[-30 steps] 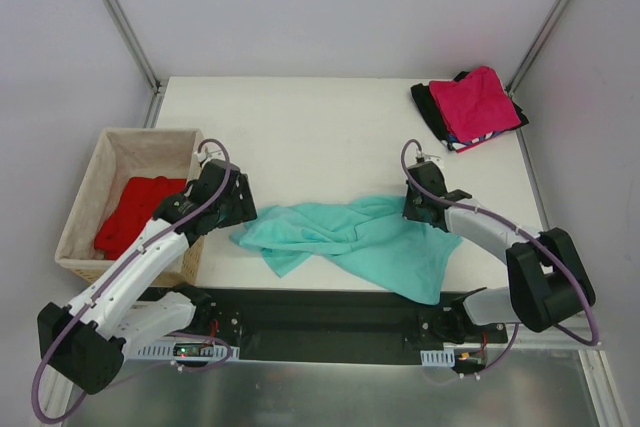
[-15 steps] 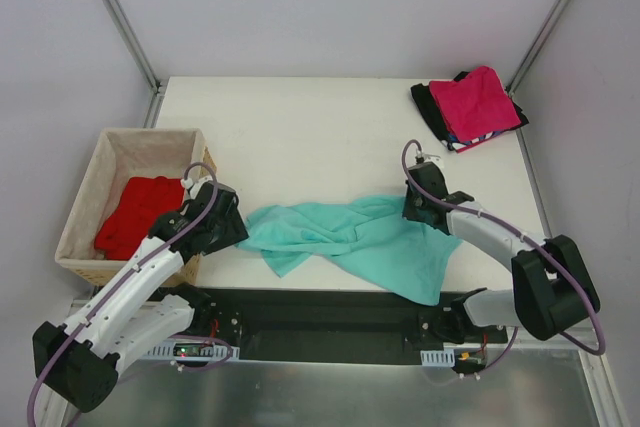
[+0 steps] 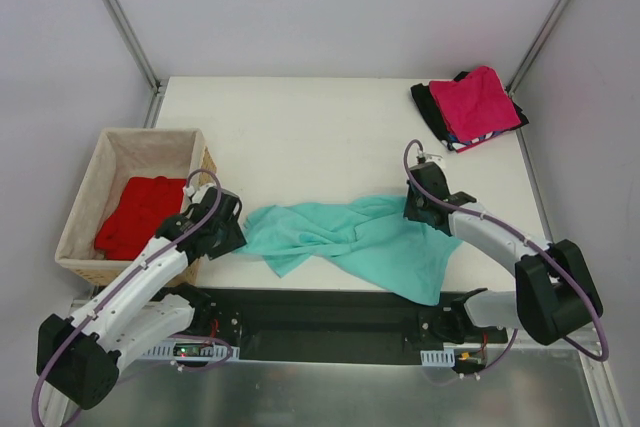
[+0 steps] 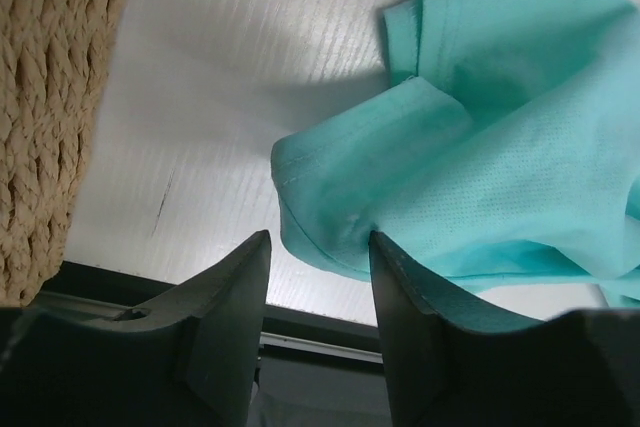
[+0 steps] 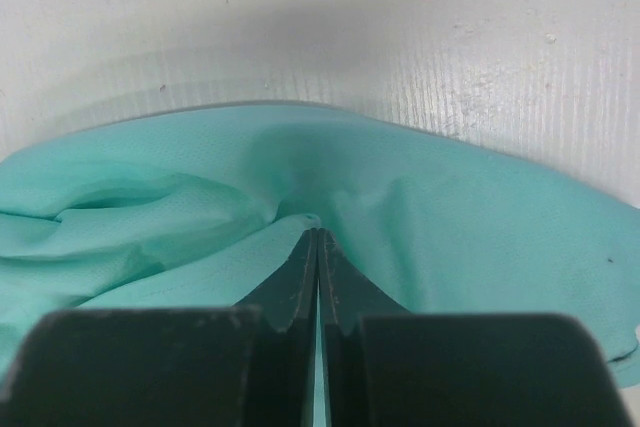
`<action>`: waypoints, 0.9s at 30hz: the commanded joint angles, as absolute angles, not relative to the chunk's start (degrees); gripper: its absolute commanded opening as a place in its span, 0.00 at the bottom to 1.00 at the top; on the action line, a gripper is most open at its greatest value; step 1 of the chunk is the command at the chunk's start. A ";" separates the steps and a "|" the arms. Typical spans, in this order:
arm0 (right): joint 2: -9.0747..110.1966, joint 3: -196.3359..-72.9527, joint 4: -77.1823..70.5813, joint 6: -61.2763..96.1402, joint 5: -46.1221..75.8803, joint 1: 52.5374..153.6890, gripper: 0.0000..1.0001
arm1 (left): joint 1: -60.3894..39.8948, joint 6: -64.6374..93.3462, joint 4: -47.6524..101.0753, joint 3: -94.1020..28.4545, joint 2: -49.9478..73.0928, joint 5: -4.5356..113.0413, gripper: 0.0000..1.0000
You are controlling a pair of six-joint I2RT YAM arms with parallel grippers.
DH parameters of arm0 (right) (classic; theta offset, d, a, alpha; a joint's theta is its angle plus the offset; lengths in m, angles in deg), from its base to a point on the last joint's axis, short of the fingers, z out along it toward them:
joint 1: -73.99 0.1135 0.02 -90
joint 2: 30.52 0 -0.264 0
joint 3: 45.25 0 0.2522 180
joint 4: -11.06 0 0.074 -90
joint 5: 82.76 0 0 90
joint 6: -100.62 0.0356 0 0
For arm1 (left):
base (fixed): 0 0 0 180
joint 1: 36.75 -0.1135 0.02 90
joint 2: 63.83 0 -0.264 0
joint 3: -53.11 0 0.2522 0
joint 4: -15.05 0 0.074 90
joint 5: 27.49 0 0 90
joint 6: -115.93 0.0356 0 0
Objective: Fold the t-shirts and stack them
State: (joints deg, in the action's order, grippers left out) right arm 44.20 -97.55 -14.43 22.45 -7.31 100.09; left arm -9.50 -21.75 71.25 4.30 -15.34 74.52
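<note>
A teal-green t-shirt [image 3: 350, 239] lies crumpled along the table's near edge. My left gripper [image 3: 232, 232] is at its left end. In the left wrist view its jaws [image 4: 318, 237] stand apart, with the teal t-shirt's [image 4: 480, 147] folded hem just beyond the fingertips. My right gripper [image 3: 413, 209] is shut on a pinch of the teal t-shirt [image 5: 450, 227] at its right upper edge; the fingertips [image 5: 317, 232] meet in the cloth. A magenta-pink t-shirt [image 3: 480, 102] tops a stack with a black one [image 3: 430, 107] and a striped one [image 3: 462, 143] at the back right. A bright red t-shirt [image 3: 140, 215] lies in the basket.
The tan wicker basket [image 3: 100, 162] stands at the left, right beside my left arm; its woven wall [image 4: 50, 97] fills the left of the left wrist view. The table's near edge and the black base rail [image 3: 330, 312] run just below the teal t-shirt.
My left gripper has drawn back toward the near edge, settled at the teal t-shirt's left end, and its jaws have narrowed. The right gripper has kept its grip in place.
</note>
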 commanded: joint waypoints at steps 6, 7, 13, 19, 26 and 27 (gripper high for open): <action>41.55 -98.03 -16.06 22.13 -8.93 100.27 0.01 | -10.29 -22.93 67.31 6.04 -12.07 74.99 0.17; 41.55 -97.95 -16.06 22.13 -9.11 100.27 0.01 | -10.29 -23.02 66.96 6.03 -11.81 75.26 0.09; 41.64 -97.68 -15.89 22.04 -9.02 100.35 0.01 | -10.29 -22.41 65.99 5.68 -10.84 76.05 0.00; 41.73 -97.68 -15.89 22.04 -8.85 100.35 0.01 | -10.29 -22.14 65.73 5.42 -10.84 76.05 0.00; 42.08 -97.68 -15.54 22.13 -8.49 100.27 0.01 | -10.20 -21.09 66.17 5.42 -15.75 76.75 0.77; 42.16 -97.77 -15.45 22.04 -8.41 100.27 0.01 | -10.29 -21.17 66.43 5.42 -15.84 76.93 0.78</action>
State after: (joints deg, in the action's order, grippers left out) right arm 43.17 -97.55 -15.37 22.39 -7.53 100.09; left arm -9.85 -21.97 65.96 5.59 -13.27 75.11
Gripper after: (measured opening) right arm 0.012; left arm 0.743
